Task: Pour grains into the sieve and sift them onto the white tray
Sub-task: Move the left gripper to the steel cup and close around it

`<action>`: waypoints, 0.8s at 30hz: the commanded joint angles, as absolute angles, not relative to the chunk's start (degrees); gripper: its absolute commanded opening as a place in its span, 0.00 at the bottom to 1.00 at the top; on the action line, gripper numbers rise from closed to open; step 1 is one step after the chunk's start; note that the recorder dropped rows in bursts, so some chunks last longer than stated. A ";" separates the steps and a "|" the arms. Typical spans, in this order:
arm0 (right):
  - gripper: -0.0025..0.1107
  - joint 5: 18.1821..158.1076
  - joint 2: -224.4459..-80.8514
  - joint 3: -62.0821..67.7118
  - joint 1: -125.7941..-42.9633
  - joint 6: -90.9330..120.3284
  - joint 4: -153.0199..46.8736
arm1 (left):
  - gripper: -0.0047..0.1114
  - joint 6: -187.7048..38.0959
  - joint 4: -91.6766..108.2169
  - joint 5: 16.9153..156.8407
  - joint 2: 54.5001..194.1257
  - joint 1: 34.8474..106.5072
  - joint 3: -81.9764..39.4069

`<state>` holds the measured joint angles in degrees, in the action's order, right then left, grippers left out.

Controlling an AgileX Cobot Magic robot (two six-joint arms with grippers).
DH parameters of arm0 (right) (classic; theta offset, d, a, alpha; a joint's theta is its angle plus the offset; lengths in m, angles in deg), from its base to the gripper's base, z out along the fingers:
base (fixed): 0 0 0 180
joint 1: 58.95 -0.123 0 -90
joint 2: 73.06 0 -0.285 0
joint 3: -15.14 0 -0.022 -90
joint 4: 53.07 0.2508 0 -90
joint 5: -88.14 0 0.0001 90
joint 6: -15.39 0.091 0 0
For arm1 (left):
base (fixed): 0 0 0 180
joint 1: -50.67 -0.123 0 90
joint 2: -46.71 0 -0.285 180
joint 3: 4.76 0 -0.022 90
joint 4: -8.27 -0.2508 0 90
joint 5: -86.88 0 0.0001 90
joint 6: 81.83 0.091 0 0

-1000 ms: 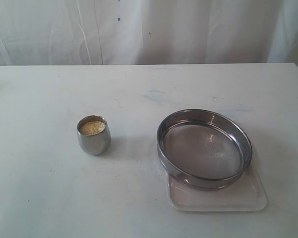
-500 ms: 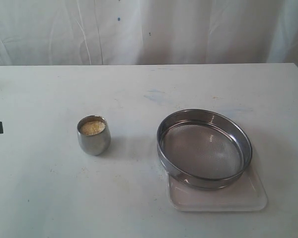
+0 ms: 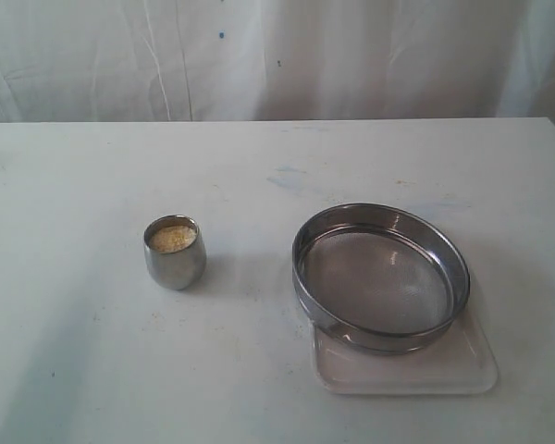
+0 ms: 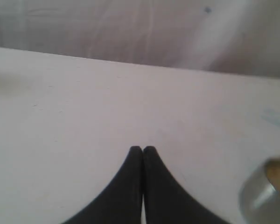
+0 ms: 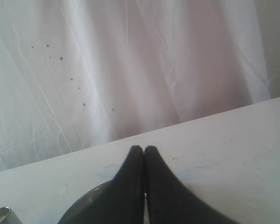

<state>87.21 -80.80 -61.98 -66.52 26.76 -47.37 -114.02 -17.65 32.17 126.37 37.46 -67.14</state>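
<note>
While the grains [image 3: 172, 238] sit in the steel cup [image 3: 176, 266], apart from the sieve [image 3: 381, 277] on the white tray [image 3: 462, 365], the first reach is judged in hand: the left gripper [image 4: 143, 150] and right gripper [image 5: 143, 149] are seen clenched empty, so opening around the cup is called for.

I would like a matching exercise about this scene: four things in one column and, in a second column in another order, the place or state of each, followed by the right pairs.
Column one:
1. grains
2. sieve
3. white tray
4. left tool

Column two:
A. partly hidden under another thing
B. shut, holding nothing
C. inside the small steel cup
D. empty, sitting on the white tray

Pairs: 1-C, 2-D, 3-A, 4-B.
</note>
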 commanded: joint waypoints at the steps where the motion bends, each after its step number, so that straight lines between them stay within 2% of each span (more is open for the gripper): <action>1: 0.02 86.86 -80.85 -62.08 -66.30 26.72 -47.61 | 0.04 -109.21 -38.88 30.08 129.15 37.37 -67.36; 4: 0.02 86.86 -80.85 -62.08 -66.30 26.72 -47.61 | 0.05 -104.93 -51.15 32.44 136.69 37.37 -62.98; 6: 0.02 86.86 -80.85 -62.08 -66.30 26.72 -47.61 | 0.15 -105.17 -58.86 29.39 143.53 37.37 -59.69; 7: 0.02 86.86 -80.85 -62.08 -66.30 26.72 -47.61 | 0.26 -106.26 -60.17 27.00 147.10 37.37 -58.79; 8: 0.02 86.86 -80.85 -62.08 -66.30 26.72 -47.61 | 0.43 -108.13 -60.19 25.16 150.07 37.37 -58.51; 9: 0.02 86.86 -80.85 -62.08 -66.30 26.72 -47.61 | 0.55 -109.09 -59.96 24.14 151.57 37.37 -58.51; 10: 0.02 86.86 -80.85 -62.08 -66.30 26.72 -47.61 | 0.81 -109.46 -58.85 21.11 154.62 37.37 -58.51; 11: 0.02 86.86 -80.85 -62.08 -66.30 26.72 -47.61 | 0.94 -108.74 -58.44 18.95 155.93 37.37 -58.51; 18: 0.02 86.86 -80.85 -62.08 -66.30 26.72 -47.61 | 0.95 -107.34 -63.22 16.92 158.41 37.37 -57.99; 24: 0.02 86.86 -80.85 -62.08 -66.30 26.72 -47.61 | 0.95 -105.97 -64.07 16.92 161.69 37.63 -51.57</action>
<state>87.21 -80.80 -61.98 -66.52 26.76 -47.37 -106.55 -63.25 17.30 159.94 37.46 -54.62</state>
